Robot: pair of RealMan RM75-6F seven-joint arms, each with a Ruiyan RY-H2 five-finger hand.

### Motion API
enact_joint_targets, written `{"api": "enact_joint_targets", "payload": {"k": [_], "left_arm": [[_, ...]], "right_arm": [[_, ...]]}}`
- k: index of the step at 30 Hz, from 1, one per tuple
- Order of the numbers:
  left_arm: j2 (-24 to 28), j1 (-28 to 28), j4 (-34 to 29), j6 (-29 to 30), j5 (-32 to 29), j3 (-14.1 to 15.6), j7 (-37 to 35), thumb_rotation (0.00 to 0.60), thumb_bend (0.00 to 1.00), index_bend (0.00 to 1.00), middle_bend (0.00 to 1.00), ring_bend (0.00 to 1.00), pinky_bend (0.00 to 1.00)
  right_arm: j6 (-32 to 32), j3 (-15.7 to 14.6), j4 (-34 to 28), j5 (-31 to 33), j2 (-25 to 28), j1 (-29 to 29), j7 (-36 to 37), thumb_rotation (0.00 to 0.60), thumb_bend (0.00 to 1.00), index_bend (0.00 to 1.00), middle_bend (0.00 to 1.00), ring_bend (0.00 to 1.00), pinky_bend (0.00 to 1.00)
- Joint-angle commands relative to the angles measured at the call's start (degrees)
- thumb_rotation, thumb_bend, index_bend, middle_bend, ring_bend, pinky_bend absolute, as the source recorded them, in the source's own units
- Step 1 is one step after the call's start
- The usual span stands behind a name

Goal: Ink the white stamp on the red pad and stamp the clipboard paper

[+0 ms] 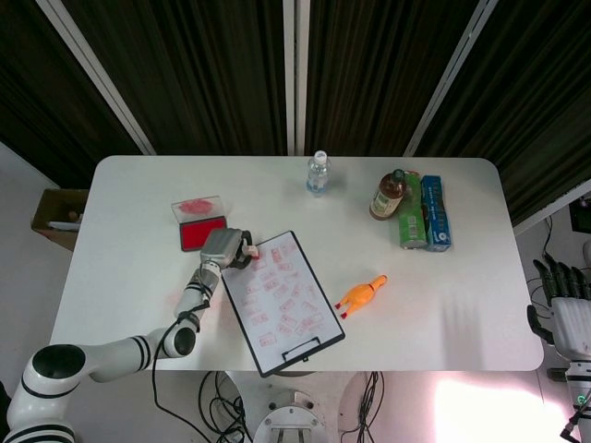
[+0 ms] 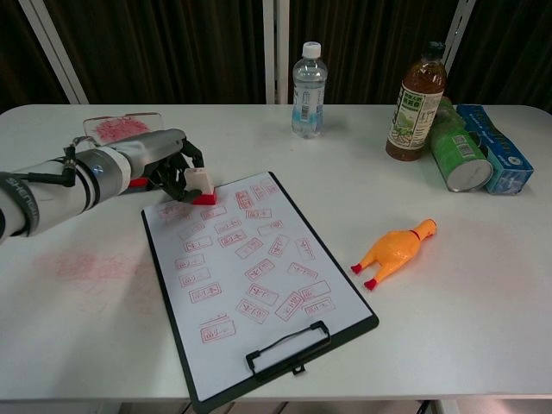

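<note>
My left hand [image 2: 153, 161] holds the white stamp [image 2: 199, 182] by its body; the stamp's red base sits at the middle of the top edge of the clipboard paper [image 2: 259, 285], which is covered with several red imprints. In the head view the left hand [image 1: 223, 246] and the stamp [image 1: 247, 250] are at the clipboard's [image 1: 314, 348] far edge. The red pad [image 1: 201, 234] lies just beyond the hand; in the chest view only a sliver of the red pad [image 2: 138, 182] shows behind the fingers. My right hand [image 1: 564, 312] hangs off the table's right side, fingers spread, holding nothing.
The pad's clear lid [image 2: 119, 128], smeared red, lies behind the pad. A water bottle [image 2: 308, 90], a brown bottle [image 2: 415, 102], a green can [image 2: 456, 157] and a blue box [image 2: 490, 147] stand at the back. An orange rubber chicken [image 2: 392, 252] lies right of the clipboard.
</note>
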Motion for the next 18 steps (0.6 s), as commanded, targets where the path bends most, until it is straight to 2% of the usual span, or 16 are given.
{"api": "enact_joint_targets", "payload": {"k": [1,5,12,16,18], "left_arm": [[0.35,0.01,-0.56,0.08,0.03,-0.34,-0.27,0.600,0.45,0.68,0.70,0.61,0.73],[2.66,0.18,-4.05,0.49,-0.28,-2.10,-1.56,0.600,0.45,0.68,0.70,0.61,0.73],[11.07,2.36,-17.74,5.24,-0.11,-4.94,-2.90,0.600,0.45,0.68,0.70,0.61,0.73],[15.93,4.84,-25.24,7.93,0.85,-3.70,-2.84,0.600,0.45,0.68,0.70,0.61,0.73],[18.38,6.78,-28.55,8.71,1.71,-1.40,-2.85,0.600,0.45,0.68,0.70,0.61,0.73]], "right_arm": [[0.28,0.05,0.09,-0.12,0.03,-0.10,0.26,0.600,0.39,0.00,0.00,0.00,0.00],[0.69,0.15,-0.01,-0.57,0.08,-0.05,0.52,0.600,0.39,0.00,0.00,0.00,0.00],[0.88,0.24,-0.63,-1.21,0.20,0.27,0.22,0.600,0.39,0.00,0.00,0.00,0.00],[1.00,0.08,-0.77,-1.59,0.06,0.30,0.01,0.600,0.39,0.00,0.00,0.00,0.00],[1.00,0.03,-0.72,-1.66,-0.04,0.31,-0.02,0.600,0.39,0.00,0.00,0.00,0.00]]}}
